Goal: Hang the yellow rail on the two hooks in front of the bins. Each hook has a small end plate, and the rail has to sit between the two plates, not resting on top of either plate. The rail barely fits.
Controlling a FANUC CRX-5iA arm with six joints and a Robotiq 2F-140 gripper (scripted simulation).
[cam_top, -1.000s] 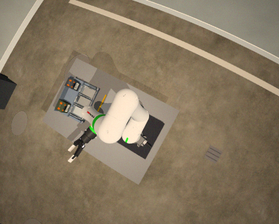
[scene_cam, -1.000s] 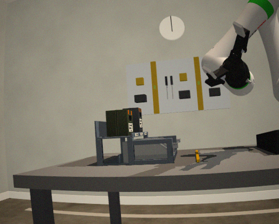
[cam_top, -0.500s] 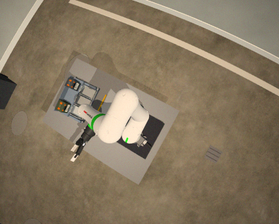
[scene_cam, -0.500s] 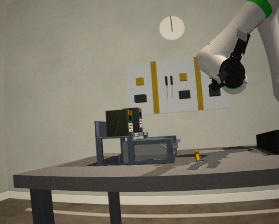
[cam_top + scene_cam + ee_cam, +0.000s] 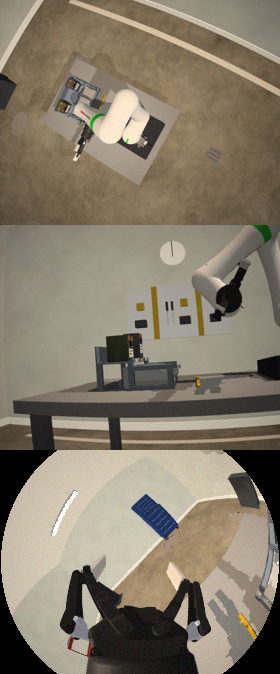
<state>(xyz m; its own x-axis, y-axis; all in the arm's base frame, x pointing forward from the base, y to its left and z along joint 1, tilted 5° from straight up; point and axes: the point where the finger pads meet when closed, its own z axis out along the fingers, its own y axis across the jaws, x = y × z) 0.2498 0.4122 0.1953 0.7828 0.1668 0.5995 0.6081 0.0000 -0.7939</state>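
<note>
The yellow rail lies flat on the grey table, just in front of the bin rack; it shows end-on in the side view and as a sliver at the right edge of the wrist view. The grey-blue rack with the hooks holds two dark bins, also seen from above. My gripper is open and empty, raised high above the table and out past its front edge, far from the rail. In the wrist view the fingers are spread wide with nothing between them.
The arm's white links stretch over the table middle and hide part of the rack from above. A dark base plate lies under the robot. A dark box stands on the floor left of the table.
</note>
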